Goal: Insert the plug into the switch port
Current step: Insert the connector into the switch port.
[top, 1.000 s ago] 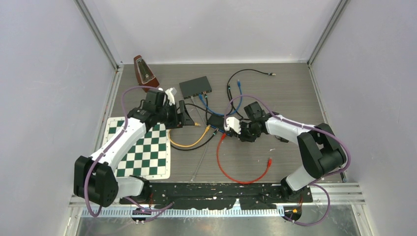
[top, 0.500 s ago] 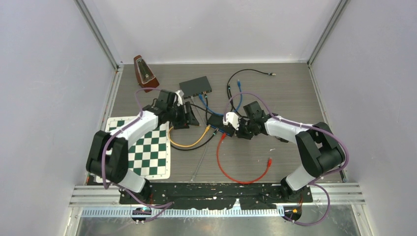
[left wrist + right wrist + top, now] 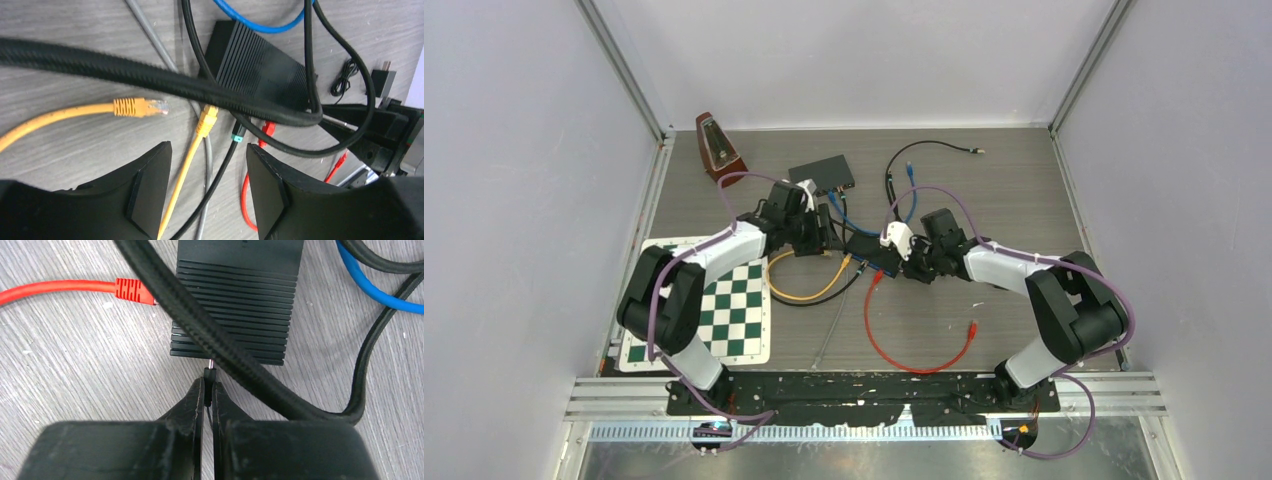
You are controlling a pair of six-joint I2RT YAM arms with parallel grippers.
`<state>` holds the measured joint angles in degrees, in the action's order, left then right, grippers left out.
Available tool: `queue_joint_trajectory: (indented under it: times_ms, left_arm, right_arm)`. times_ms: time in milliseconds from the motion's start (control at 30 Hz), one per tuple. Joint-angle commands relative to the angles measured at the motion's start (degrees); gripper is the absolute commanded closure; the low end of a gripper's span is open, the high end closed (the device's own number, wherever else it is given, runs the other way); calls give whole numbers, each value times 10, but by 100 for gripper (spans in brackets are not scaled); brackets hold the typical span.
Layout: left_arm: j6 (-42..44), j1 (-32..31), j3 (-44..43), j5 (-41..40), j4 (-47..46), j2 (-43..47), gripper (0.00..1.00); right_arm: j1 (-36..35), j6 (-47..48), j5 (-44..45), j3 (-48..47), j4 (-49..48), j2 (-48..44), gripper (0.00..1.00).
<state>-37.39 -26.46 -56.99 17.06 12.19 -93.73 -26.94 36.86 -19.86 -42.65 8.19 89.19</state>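
A: Top view?
B: The black switch (image 3: 862, 245) is located on the surface (image 3: 984, 180).
A: Left wrist?
B: The left gripper (image 3: 207, 147) is held apart, empty.
A: Right wrist?
B: The slim, metal-tipped black plug (image 3: 210, 372) is pinched in the right gripper (image 3: 208, 387), at the ribbed switch edge.

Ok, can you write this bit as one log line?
right gripper: shut on plug | plug tip: at switch edge, insertion unclear | left gripper: open above yellow cable

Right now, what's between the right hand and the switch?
Right wrist view: the plug pinched in the right hand, tip nearly at the switch, and a braided cable crossing beside it.
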Motion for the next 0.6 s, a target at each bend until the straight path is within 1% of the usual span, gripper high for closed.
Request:
queue_joint_trajectory:
  times_ms: [0, 167, 300, 567]
  left_arm:
    - [-8, -2, -25, -21, -64, -15, 41]
    - [-7, -13, -37, -27, -86, -35, 41]
    - [-8, -21, -39, -18, -117, -52, 43]
    - [8, -29, -78, -13, -113, -94, 43]
  right_arm:
    - [-3, -25, 19, 7, -23, -13, 95]
    - [-3, -35, 25, 11, -34, -24, 95]
    - [-3, -37, 38, 18, -41, -31, 95]
    - [-2, -42, 27, 21, -47, -36, 95]
